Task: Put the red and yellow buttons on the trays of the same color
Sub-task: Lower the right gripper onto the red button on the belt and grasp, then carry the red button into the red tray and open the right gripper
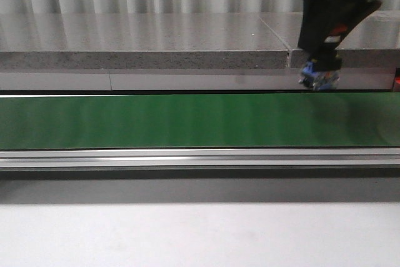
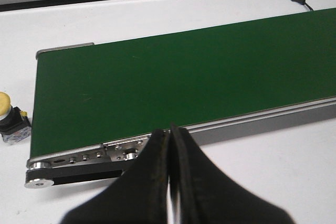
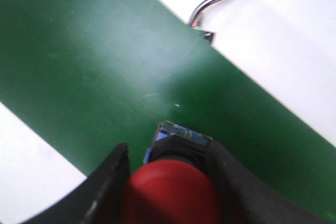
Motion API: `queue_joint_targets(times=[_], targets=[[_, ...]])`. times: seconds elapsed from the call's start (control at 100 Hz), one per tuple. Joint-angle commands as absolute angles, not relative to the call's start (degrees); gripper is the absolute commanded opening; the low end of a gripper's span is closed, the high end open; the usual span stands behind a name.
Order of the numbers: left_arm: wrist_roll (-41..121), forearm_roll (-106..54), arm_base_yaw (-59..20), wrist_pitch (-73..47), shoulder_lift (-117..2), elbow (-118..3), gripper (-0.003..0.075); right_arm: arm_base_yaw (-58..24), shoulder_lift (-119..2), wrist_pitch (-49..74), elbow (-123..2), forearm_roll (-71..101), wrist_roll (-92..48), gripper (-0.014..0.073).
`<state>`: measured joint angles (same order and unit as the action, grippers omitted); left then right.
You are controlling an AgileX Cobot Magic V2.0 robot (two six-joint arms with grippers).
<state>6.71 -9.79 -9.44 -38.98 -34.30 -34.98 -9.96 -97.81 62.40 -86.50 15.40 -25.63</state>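
The right gripper (image 3: 168, 182) holds a red button (image 3: 170, 195) tight between its two fingers, up in the air over the green belt (image 1: 156, 120). So the step now looks like carrying the red button to its tray. No tray shows in any picture, so next the arm must likely swing off the belt, find the red tray, and set the button down gently.

The left gripper (image 2: 169, 182) is squeezed closed with nothing in it, raised above the belt's end.

I count one red button, one yellow button (image 2: 11, 124) sitting on the white table (image 2: 262, 182) beside the belt, one belt, and no trays in sight.
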Motion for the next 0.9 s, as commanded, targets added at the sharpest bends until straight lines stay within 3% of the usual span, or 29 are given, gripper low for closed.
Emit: queue_joint_targets(times=[0.0, 0.48, 0.89], targets=[[6.77, -10.63, -9.80, -35.13, -34.31, -36.49, -0.0020, -6.42, -93.33, 60.60, -89.70, 16.07, -24.80, 0.0114], [6.77, -10.63, -9.80, -35.13, -34.31, -36.49, -0.0020, 13.85, -92.72, 60.75, -99.04, 13.64, -13.70, 0.0114], [6.77, -10.63, -9.80, -35.13, -34.31, -36.49, -0.0020, 25.39, -96.76, 58.88, -101.13, 11.31, -9.95, 0.0110]])
